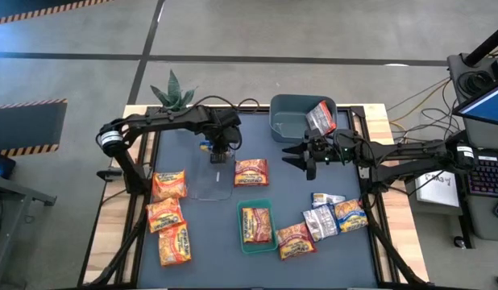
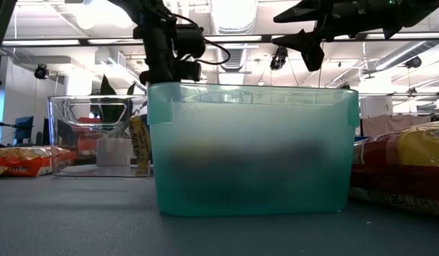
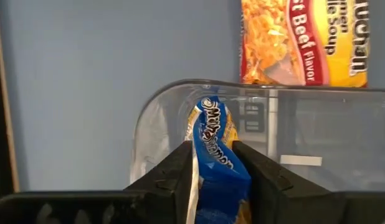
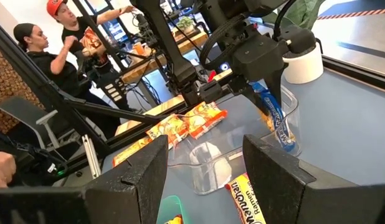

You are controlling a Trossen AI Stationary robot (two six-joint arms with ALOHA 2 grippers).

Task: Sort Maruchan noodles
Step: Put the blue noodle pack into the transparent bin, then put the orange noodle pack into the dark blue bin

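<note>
Closest to me, the green tray (image 1: 255, 242) has one orange packet (image 1: 256, 223) in it. Past that, my left gripper (image 3: 212, 163) is pinching a blue and yellow packet (image 3: 216, 155) upright over the clear bin (image 1: 211, 182). My right gripper (image 1: 301, 159) hangs empty, fingers partly open, by the grey-blue bin (image 1: 291, 121).

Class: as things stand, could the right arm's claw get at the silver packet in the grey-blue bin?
Probably yes: the right claw hangs open beside the grey-blue bin, whose top is uncovered, and the silver packet lies exposed.
</note>
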